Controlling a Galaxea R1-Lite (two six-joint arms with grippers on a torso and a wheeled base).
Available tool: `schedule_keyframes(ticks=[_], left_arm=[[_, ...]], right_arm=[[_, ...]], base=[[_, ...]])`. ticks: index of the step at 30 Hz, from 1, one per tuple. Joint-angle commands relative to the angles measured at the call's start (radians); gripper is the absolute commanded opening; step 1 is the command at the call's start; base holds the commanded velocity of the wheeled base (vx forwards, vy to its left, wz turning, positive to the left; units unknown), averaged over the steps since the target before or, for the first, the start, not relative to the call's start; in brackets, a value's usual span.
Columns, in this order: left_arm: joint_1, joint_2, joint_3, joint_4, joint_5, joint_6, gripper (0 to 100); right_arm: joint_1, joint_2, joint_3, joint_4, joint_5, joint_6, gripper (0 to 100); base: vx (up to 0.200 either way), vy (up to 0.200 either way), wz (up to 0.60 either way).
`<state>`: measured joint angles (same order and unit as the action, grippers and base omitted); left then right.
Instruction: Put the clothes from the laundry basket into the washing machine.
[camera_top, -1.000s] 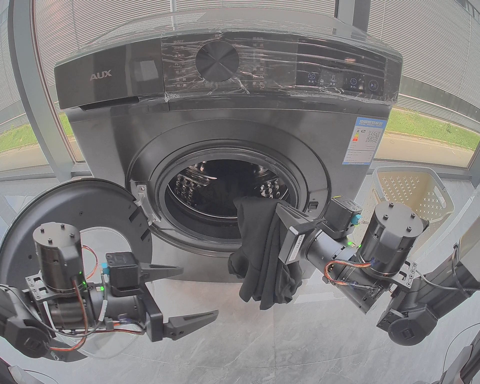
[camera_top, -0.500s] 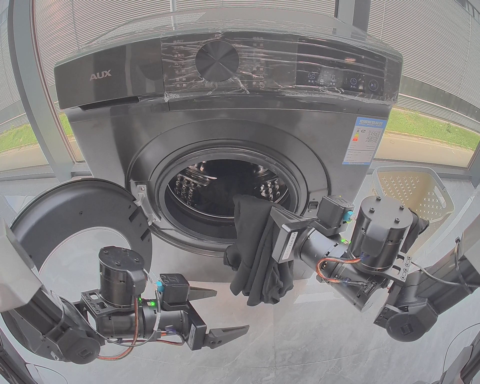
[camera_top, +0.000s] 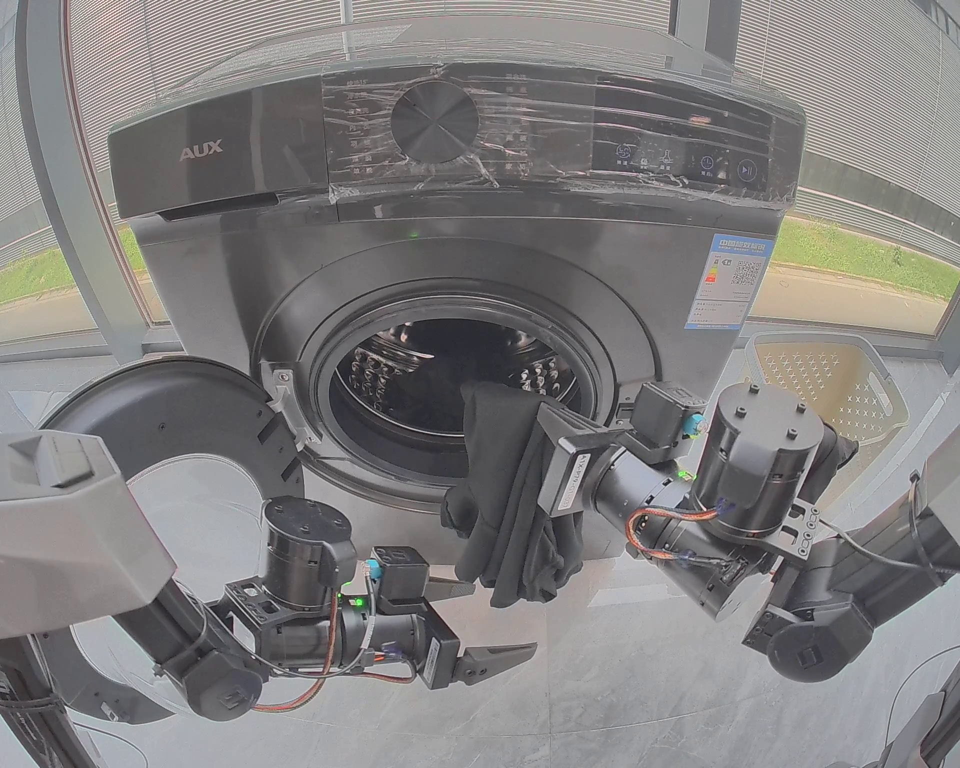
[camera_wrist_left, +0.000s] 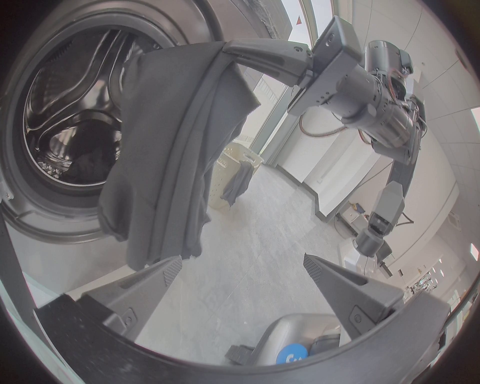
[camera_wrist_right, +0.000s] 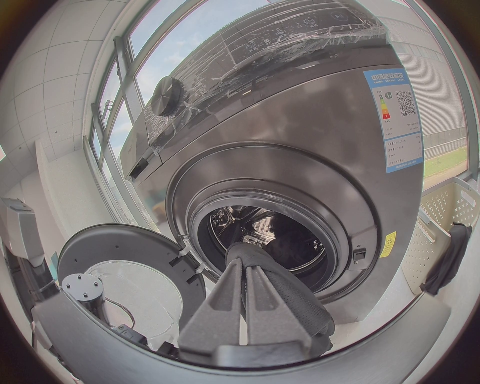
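Note:
A dark garment (camera_top: 510, 500) hangs at the right lower rim of the washing machine's (camera_top: 450, 230) open drum (camera_top: 430, 380). My right gripper (camera_top: 485, 398) is shut on its top edge, and the pinched cloth drapes over the fingertips (camera_wrist_right: 245, 265). My left gripper (camera_top: 503, 620) stands open low over the floor, just below and left of the garment's hem (camera_wrist_left: 150, 250), with nothing between its fingers. Another dark piece (camera_wrist_left: 90, 160) lies inside the drum. The cream laundry basket (camera_top: 830, 380) stands to the right of the machine with a dark cloth (camera_wrist_right: 450, 260) hanging over its rim.
The round door (camera_top: 150, 420) is swung fully open to the left, close behind my left arm. Grey tiled floor (camera_top: 620, 660) lies open in front of the machine. Windows and their frame posts (camera_top: 60, 200) stand behind it.
My left arm has swung right and lower, bringing its open gripper under the garment's hem. The right gripper with the garment has barely moved.

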<state>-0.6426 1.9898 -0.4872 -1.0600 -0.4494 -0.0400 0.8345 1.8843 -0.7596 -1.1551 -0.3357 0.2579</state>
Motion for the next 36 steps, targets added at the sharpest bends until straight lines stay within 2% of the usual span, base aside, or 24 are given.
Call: schedule_keyframes(ticks=[1, 3, 12, 17, 30, 35, 36], left_arm=[[-0.026, 0.073, -0.033, -0.054, 0.000, -0.038, 100], [-0.028, 0.101, -0.037, -0.095, 0.000, -0.054, 100], [-0.029, 0.199, -0.085, -0.169, 0.008, -0.057, 100], [-0.029, 0.227, -0.109, -0.199, 0.012, -0.092, 100], [-0.029, 0.308, -0.163, -0.275, 0.015, -0.098, 100], [-0.029, 0.308, -0.197, -0.278, 0.024, -0.123, 100], [-0.029, 0.308, -0.209, -0.278, 0.040, -0.126, 100]], right_arm=[[0.009, 0.004, -0.001, -0.002, -0.003, 0.000, 0], [0.011, 0.004, -0.001, -0.002, -0.005, 0.000, 0], [0.032, 0.004, -0.003, -0.011, -0.005, 0.001, 0], [0.038, 0.004, -0.003, -0.014, -0.005, 0.001, 0], [0.040, 0.004, 0.006, -0.017, -0.006, 0.003, 0], [0.040, 0.006, 0.006, -0.017, -0.006, 0.003, 0], [0.040, 0.009, 0.006, -0.017, -0.006, 0.004, 0]], base=[[0.000, 0.000, 0.00], [0.000, 0.000, 0.00], [0.000, 0.000, 0.00], [0.000, 0.000, 0.00], [0.000, 0.000, 0.00], [0.000, 0.000, 0.00], [0.000, 0.000, 0.00]])
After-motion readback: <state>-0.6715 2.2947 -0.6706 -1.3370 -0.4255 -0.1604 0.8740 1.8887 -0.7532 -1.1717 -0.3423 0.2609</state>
